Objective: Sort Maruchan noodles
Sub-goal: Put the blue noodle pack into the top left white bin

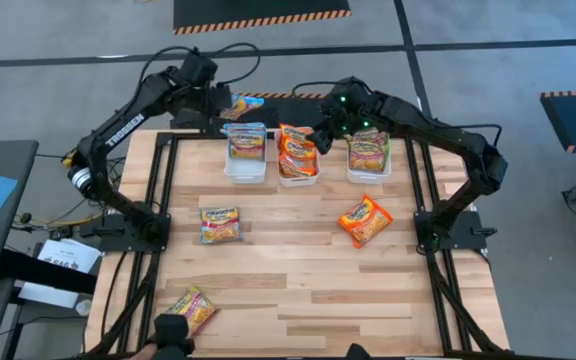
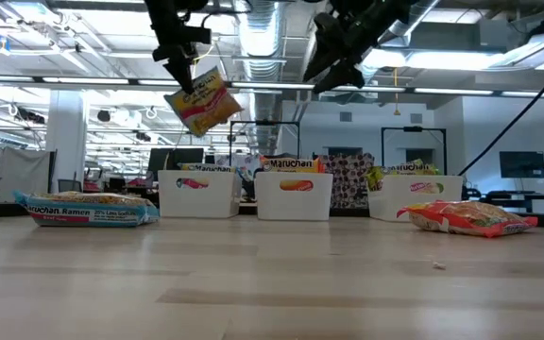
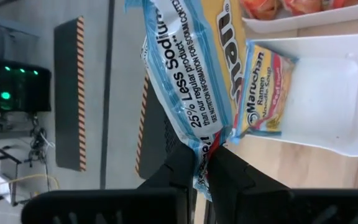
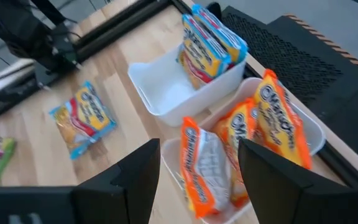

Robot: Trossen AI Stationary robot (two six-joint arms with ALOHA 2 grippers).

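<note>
Left wrist view: glossy crinkled blue-yellow packet [image 3: 185, 81]

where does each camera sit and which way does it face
high: overhead, straight down on the table; both arms.
low: table height, level toward three bins; both arms from above.
left wrist: past shut jaws pinching a blue packet.
right wrist: past open jaws onto bins.
shared: high and low both show that packet held aloft.
</note>
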